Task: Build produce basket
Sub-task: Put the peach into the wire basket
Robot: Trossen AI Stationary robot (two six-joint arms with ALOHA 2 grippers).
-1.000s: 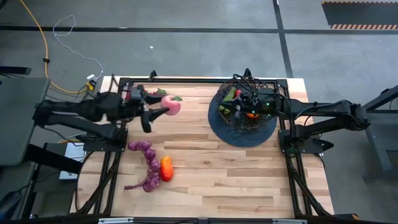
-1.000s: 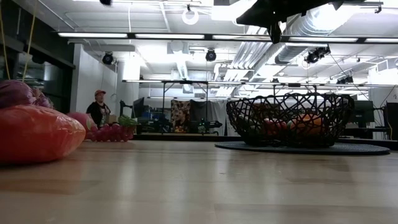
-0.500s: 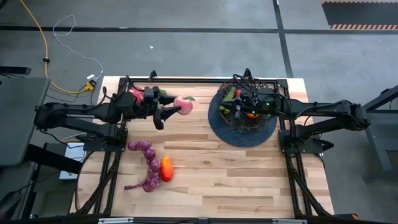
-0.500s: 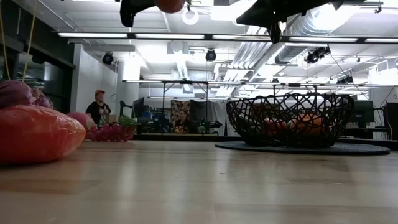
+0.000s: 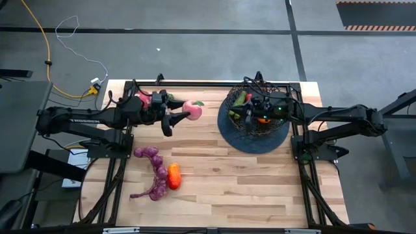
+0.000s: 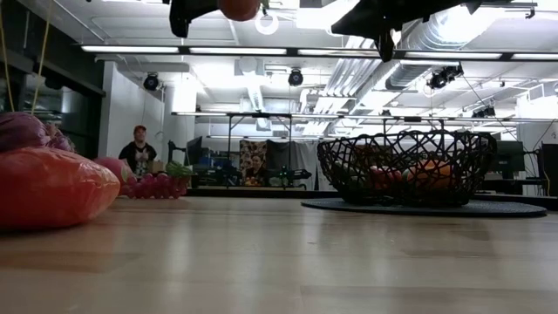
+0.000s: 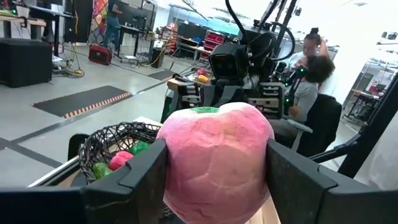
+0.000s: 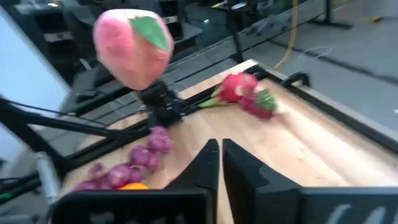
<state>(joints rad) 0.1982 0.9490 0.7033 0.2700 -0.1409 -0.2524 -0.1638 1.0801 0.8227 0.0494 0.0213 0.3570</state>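
Observation:
My left gripper [image 5: 188, 112] is shut on a pink peach-like fruit [image 5: 193, 110] with a green leaf, high over the far middle of the table; the fruit also shows at the top of the low view [image 6: 238, 7] and fills the left wrist view [image 7: 214, 158]. The black wire basket [image 5: 257, 105] stands on its dark disc base [image 5: 255, 142] at the far right, with green, red and orange pieces inside. My right gripper [image 5: 250, 116] hovers shut above the basket, holding nothing [image 8: 221, 165]. A string of purple onions and an orange piece [image 5: 173, 175] lie on the near left. My left gripper pinches the pink fruit between its two fingers, one finger [image 7: 146, 171] on each flank of the fruit [image 7: 175, 162]. The fingers come level from the table's left, pointing toward the basket. The fruit is lifted clear of the table, its green leaf end [image 7: 205, 110] facing away from the wrist.
A red and pink piece with green leaves [image 5: 142, 99] lies at the far left edge, also in the right wrist view [image 8: 244, 90]. Bare wood stretches between the fruit and the basket and across the near right. A person [image 6: 138, 153] stands in the room beyond.
My left gripper has carried the pink fruit toward the table's right, closer to the basket, and into the top of the low view; over the last half second it has kept still. The right arm has not moved.

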